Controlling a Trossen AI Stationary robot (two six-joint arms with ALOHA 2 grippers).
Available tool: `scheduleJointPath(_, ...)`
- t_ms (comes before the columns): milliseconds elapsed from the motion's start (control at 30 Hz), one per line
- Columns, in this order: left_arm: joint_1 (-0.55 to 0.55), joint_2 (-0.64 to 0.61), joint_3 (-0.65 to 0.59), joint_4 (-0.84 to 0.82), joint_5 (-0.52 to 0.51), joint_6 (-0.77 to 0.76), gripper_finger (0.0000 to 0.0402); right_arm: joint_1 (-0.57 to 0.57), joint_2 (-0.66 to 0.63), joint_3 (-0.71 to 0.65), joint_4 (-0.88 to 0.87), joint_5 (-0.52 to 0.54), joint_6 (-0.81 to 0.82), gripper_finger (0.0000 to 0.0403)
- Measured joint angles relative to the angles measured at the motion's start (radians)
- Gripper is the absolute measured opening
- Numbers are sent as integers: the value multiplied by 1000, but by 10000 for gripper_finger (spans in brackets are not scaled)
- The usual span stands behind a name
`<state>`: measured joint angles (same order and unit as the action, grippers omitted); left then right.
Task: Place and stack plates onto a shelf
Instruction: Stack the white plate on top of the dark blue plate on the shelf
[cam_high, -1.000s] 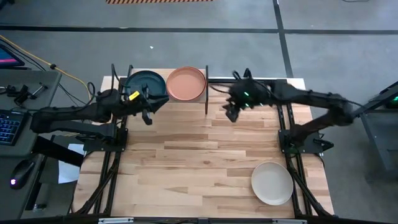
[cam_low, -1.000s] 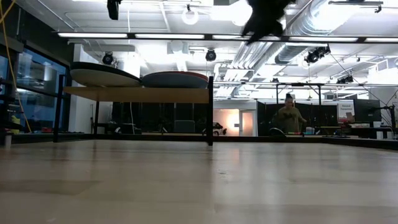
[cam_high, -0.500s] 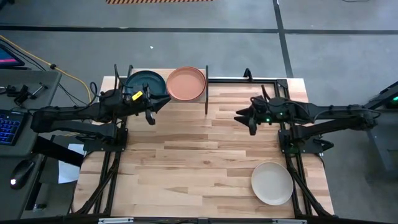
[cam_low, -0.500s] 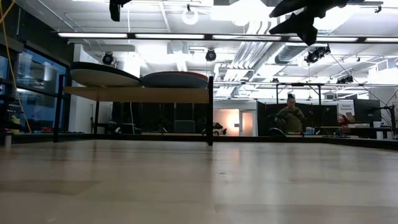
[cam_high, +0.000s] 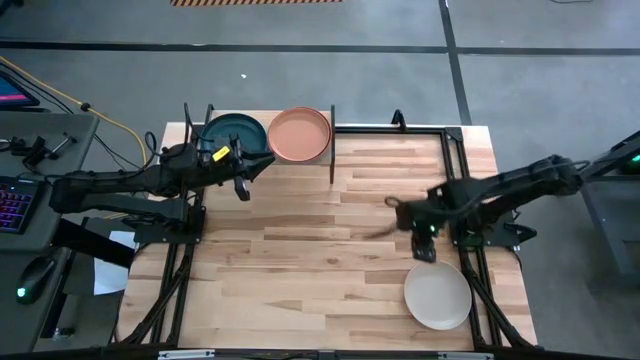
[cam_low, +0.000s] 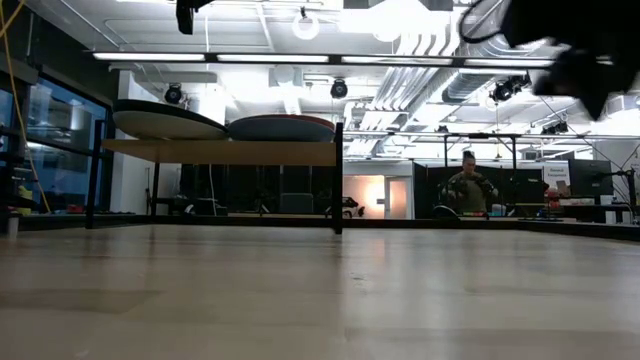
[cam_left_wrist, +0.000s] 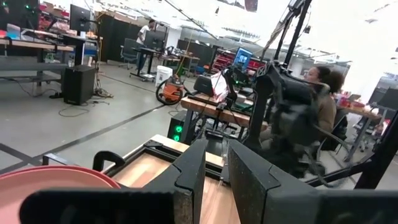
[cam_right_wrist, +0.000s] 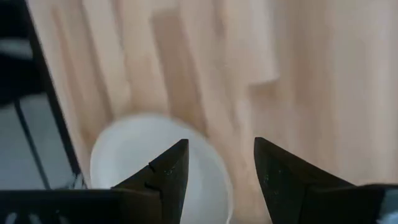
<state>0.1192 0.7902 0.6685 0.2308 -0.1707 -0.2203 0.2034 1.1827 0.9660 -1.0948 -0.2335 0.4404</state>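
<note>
The shelf (cam_high: 268, 158) stands at the table's far left. A dark teal plate (cam_high: 232, 133) and a salmon-orange plate (cam_high: 299, 134) lie side by side on its board; they also show in the low view, dark teal plate (cam_low: 165, 122) and salmon-orange plate (cam_low: 281, 127). A cream plate (cam_high: 437, 293) lies flat on the tabletop near the near right corner. My right gripper (cam_high: 421, 243) hovers above the cream plate's far rim, open, pointing down; in the right wrist view the cream plate (cam_right_wrist: 134, 162) shows under the right gripper (cam_right_wrist: 219, 146). My left gripper (cam_high: 240, 181) waits beside the shelf, fingers a narrow gap apart, the left gripper (cam_left_wrist: 216, 163) holding nothing.
A black frame (cam_high: 455, 170) runs along the table's far and right sides. Bare wooden tabletop (cam_high: 310, 250) spreads between the shelf and the cream plate. A person (cam_low: 466, 190) stands in the room far beyond the table.
My right gripper has swung from beside the shelf's right end toward the table's near right, tipping to point down, and now hangs over the cream plate. The left arm and all plates have stayed put.
</note>
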Motion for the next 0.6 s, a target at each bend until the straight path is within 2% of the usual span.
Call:
scheduleJointPath(133, 0, 0, 0, 0, 0, 23, 60, 104, -13, -126, 50, -10, 80, 163)
scheduleJointPath(300, 0, 0, 0, -1, -14, 40, 60, 191, -56, -287, 200, -31, 217, 163)
scheduleJointPath(467, 0, 0, 0, -2, -16, 41, 60, 237, -58, -392, 282, -56, 277, 163)
scheduleJointPath(600, 0, 0, 0, -3, -16, 41, 60, 251, -58, -436, 307, -36, 284, 163)
